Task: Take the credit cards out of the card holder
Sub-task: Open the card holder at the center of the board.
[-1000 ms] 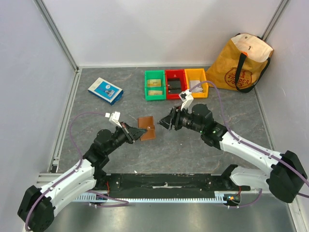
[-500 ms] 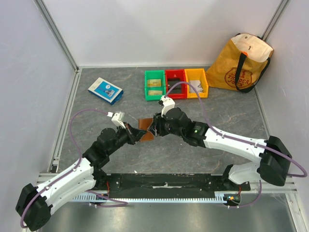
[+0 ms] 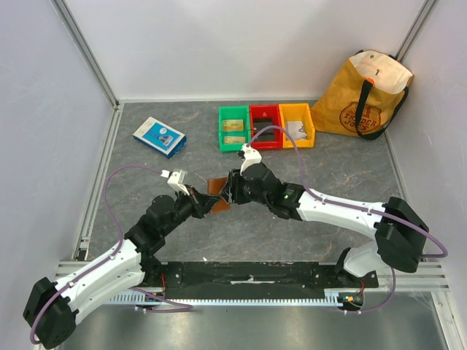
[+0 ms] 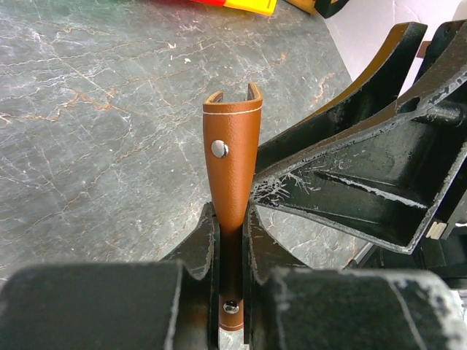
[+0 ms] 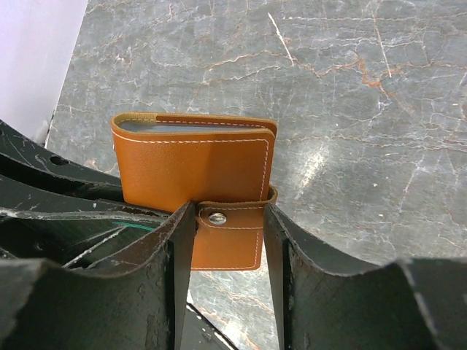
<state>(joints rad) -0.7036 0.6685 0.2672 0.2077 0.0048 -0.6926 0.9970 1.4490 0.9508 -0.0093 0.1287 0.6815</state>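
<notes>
The card holder (image 3: 217,187), a brown leather wallet snapped closed, hangs above the table between both arms. My left gripper (image 3: 206,201) is shut on its lower edge; in the left wrist view the holder (image 4: 232,160) stands edge-on out of that gripper (image 4: 231,240). My right gripper (image 3: 228,191) meets it from the right. In the right wrist view the fingers stand on both sides of the snap strap (image 5: 241,233), and this gripper (image 5: 229,213) is still closing on the strap of the holder (image 5: 193,164). The credit cards are hidden inside.
Green (image 3: 235,128), red (image 3: 265,127) and yellow (image 3: 298,125) bins stand in a row at the back; the green one holds tan flat pieces. A blue-and-white box (image 3: 159,136) lies at the back left, a yellow tote bag (image 3: 363,95) at the back right.
My right arm has swung left from mid-table to the card holder, and its jaws have narrowed around the strap. The left gripper has kept its hold, shifting only slightly.
</notes>
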